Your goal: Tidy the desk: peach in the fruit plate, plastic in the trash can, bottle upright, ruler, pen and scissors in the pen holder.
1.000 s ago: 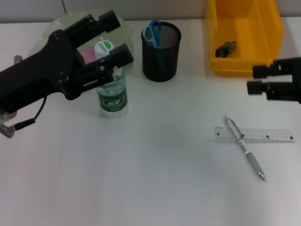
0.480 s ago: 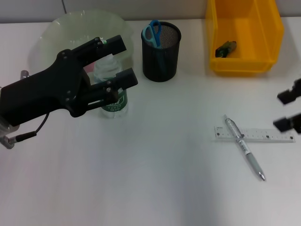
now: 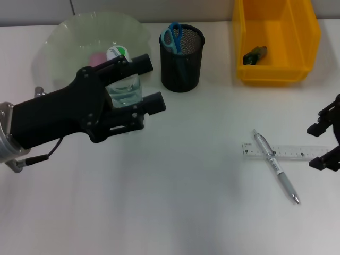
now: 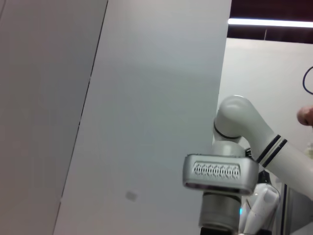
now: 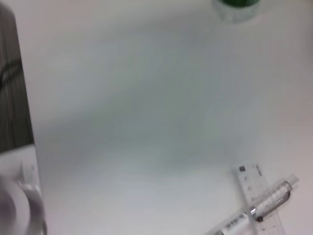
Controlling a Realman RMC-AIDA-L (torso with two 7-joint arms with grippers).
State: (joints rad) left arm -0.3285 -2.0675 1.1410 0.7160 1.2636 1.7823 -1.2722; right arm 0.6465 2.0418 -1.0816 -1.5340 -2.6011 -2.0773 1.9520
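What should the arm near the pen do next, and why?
Probably lower the right tool onto the pen. The pen lies loose across the ruler, both still outside the pen holder, and that tool is open beside them.

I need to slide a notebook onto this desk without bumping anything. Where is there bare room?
The widest bare patch is the near half of the desk, between the left gripper and the pen crossing the ruler. It is crowded along the far edge: fruit plate, bottle, pen holder, yellow bin. The right gripper hangs beside the ruler's end.
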